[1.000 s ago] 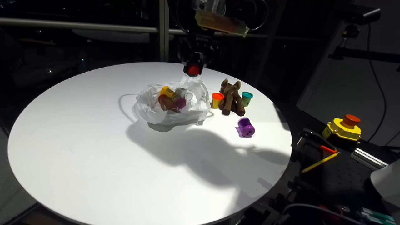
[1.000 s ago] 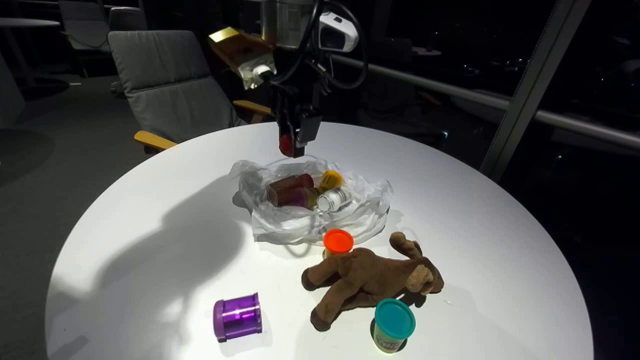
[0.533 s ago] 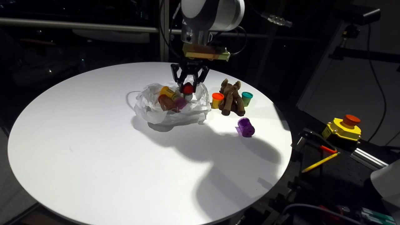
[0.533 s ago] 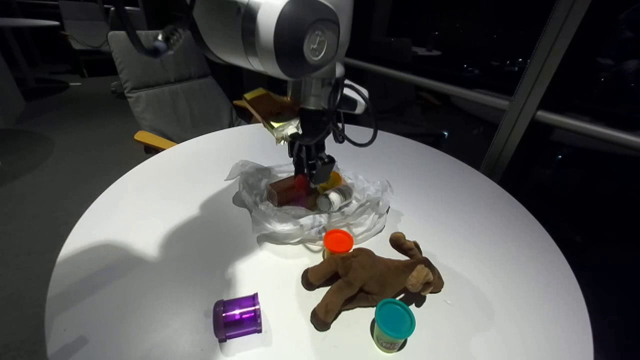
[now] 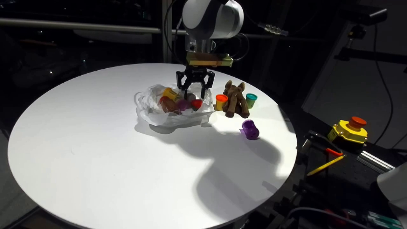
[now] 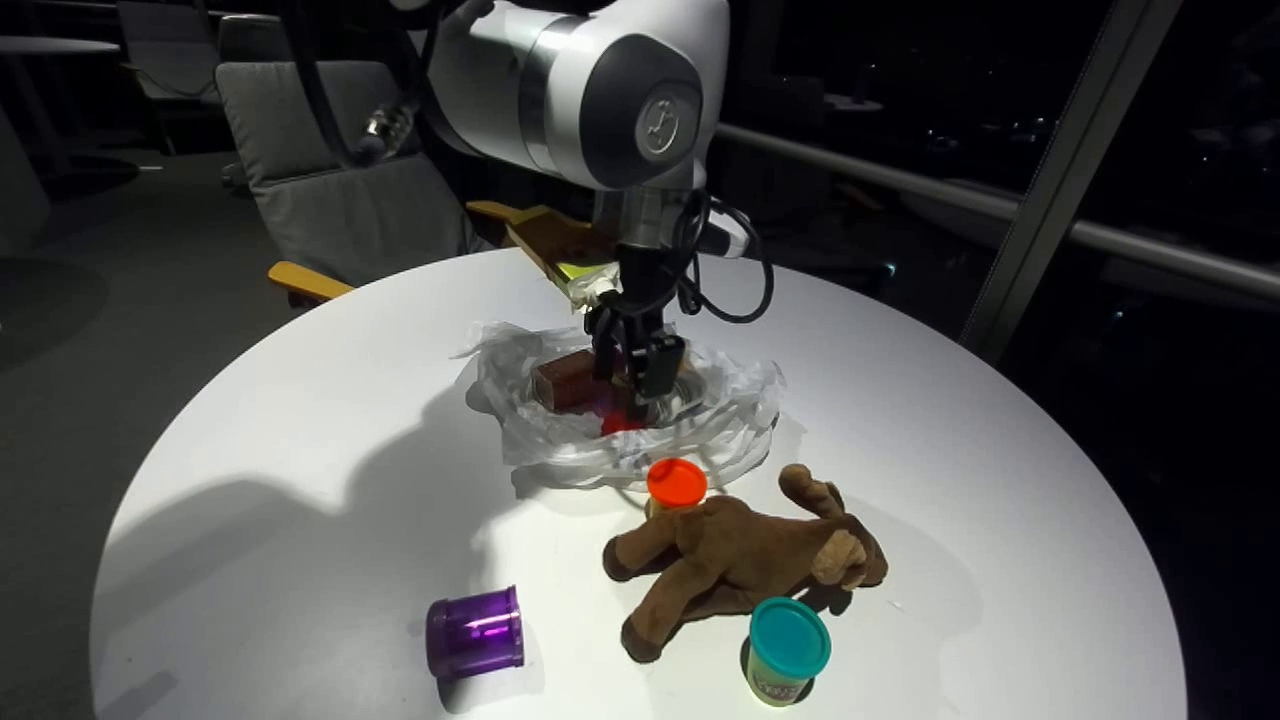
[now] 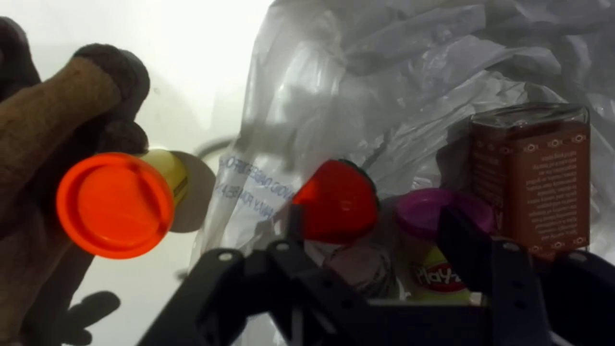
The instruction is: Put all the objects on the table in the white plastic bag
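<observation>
My gripper (image 5: 194,95) stands open low over the white plastic bag (image 6: 560,440), with a gap between its fingers. Just beyond the fingertips in the wrist view, a red toy with a dark green edge (image 7: 338,202) lies loose in the bag. Around it in the bag are a purple-lidded tub (image 7: 427,211), a clear jar (image 7: 362,269), a reddish-brown can (image 7: 533,178) and a yellow tub (image 5: 170,93). Out on the table (image 5: 105,152) are the brown plush animal (image 6: 750,560), an orange-lidded tub (image 6: 677,484), a teal-lidded tub (image 6: 790,645) and a purple cylinder (image 6: 475,633) on its side.
The orange-lidded tub stands close beside the bag, against the plush animal's leg. Beyond the table edge, a dark side surface holds a yellow box with a red button (image 5: 349,131) and a yellow pencil (image 5: 327,165). A grey chair (image 6: 325,150) stands behind the table.
My gripper has come down to the bag and its jaws have spread. The red toy, between the fingers before, has dropped away from them and rests among the things in the bag.
</observation>
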Tool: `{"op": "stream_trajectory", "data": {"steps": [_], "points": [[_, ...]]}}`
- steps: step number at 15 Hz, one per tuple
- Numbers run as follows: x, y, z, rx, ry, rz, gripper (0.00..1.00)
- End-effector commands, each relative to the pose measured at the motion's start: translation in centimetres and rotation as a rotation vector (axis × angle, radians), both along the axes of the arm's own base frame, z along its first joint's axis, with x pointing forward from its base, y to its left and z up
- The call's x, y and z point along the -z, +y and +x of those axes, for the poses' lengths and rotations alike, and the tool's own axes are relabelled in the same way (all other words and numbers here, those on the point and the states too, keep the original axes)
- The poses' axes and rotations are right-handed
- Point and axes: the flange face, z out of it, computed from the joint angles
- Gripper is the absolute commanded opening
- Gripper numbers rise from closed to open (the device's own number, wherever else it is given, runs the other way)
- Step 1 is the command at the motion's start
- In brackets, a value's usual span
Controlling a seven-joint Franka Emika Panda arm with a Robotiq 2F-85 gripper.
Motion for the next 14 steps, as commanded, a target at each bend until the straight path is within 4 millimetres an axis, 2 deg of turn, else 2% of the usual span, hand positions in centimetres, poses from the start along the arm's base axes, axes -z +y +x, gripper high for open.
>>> {"op": "stream_trajectory", "data": {"steps": [1,4,7,11,14], "points": [[-3.5,0.2,-0.7,-0.042,-0.001,0.024,1.0],[-6.3,0.2,-3.4,-0.078,-0.005,0.057,1.0],[-9.2,-0.4,-7.8,-0.067,-0.016,0.097,1.0],[-11.2,-1.2,-14.4,-0.04,-0.015,0.149,1.0],[-10.9,-0.9,-18.4,-0.045,0.001,0.179,1.0]]}}
